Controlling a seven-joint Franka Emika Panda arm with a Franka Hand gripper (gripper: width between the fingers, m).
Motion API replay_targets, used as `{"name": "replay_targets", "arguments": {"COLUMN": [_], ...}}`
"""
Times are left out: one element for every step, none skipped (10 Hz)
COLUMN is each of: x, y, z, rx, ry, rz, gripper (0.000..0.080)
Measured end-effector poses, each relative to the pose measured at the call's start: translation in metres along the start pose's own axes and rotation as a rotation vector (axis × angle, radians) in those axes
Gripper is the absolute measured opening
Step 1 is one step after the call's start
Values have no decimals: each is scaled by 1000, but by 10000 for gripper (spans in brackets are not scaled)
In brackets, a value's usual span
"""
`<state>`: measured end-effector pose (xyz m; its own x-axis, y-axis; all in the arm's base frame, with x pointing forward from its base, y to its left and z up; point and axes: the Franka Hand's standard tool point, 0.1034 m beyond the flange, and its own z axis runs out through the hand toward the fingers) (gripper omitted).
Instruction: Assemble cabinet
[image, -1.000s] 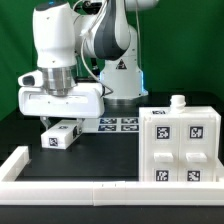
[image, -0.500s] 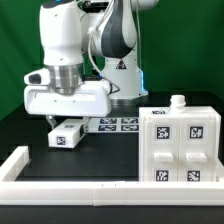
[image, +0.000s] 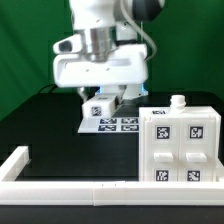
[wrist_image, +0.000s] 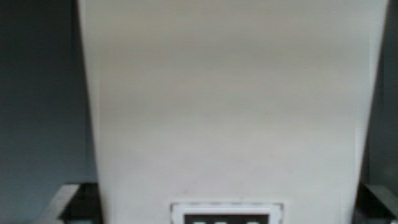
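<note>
The white cabinet body (image: 180, 144) stands at the exterior view's right, its front showing four black-and-white tags and a small white knob (image: 177, 101) on top. My gripper (image: 104, 101) is shut on a small white tagged block (image: 99, 109) and holds it above the table, left of the cabinet. In the wrist view the held white block (wrist_image: 222, 105) fills most of the picture, with one tag (wrist_image: 228, 213) at its end and dark fingers (wrist_image: 75, 200) at both sides.
The marker board (image: 111, 124) lies on the black table under the gripper. A long low white border rail (image: 70, 183) runs along the front, with a raised end (image: 14, 160) at the exterior view's left. A green backdrop stands behind.
The arm has swung toward the exterior view's right and a little up, carrying the small tagged block from the table's left side to above the marker board, close to the cabinet.
</note>
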<state>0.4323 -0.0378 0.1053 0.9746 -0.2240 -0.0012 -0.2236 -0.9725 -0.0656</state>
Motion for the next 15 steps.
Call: {"name": "replay_targets", "arguments": {"x": [5,13,22,29,38,42,41,41,41,40,40,40,41,47,57], "y": [-15,-33,-48,-62,-78,-87,-89,-87,-87,-87,-87,-86,-86,-98,-104], "z": [-8,-18,-27,-34,-42,-47,-46,-45,-45,-45,-44,-43,-40,-47,-52], "rx": [-3,1,8,12,17,17,16,15,15,14,14,12,4,3,13], "ry": [-3,-4,3,1,2,12,12,10,9,9,8,8,-4,-3,7], "rz": [15,41,56,89,113,113,110,112,112,112,112,55,30,26,-8], "gripper": [560,560,560,560,560,560,560,560,560,560,560,560,560,560,560]}}
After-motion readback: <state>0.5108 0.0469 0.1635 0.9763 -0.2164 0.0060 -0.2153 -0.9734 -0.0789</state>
